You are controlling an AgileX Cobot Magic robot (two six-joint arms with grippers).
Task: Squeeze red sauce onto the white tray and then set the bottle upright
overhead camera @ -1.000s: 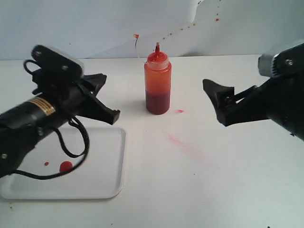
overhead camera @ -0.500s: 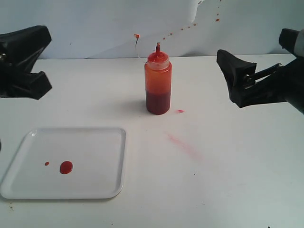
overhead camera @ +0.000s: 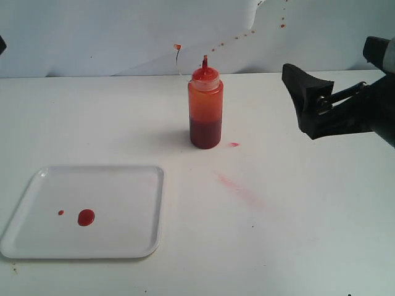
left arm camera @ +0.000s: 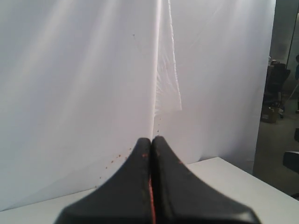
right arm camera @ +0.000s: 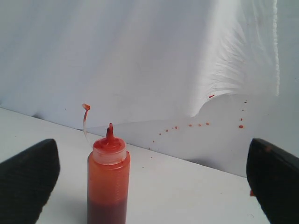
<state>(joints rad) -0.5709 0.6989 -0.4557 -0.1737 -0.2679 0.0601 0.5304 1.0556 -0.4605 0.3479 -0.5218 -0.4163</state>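
Observation:
The bottle point(overhead camera: 205, 108) stands upright on the white table, apart from both grippers, its red nozzle up and its small tethered cap point(overhead camera: 177, 47) hanging free. The right wrist view shows the bottle point(right arm camera: 108, 182) too. The white tray point(overhead camera: 123, 185) lies at the front left with a round blob of red sauce point(overhead camera: 86, 217) and a tiny drop point(overhead camera: 60, 213) on it. My right gripper point(overhead camera: 300, 98) hovers to the right of the bottle, open wide and empty point(right arm camera: 154, 158). My left gripper point(left arm camera: 151, 139) is shut on nothing and faces the backdrop; it is outside the exterior view.
A faint pinkish smear point(overhead camera: 237, 185) and a small red dash point(overhead camera: 233, 144) mark the table right of the bottle. Red specks point(overhead camera: 247, 34) dot the white backdrop behind. The table's far edge meets that backdrop.
The left arm has drawn back from above the tray, leftward and out of the exterior view. The right gripper rose, then held still. The bottle has not moved.

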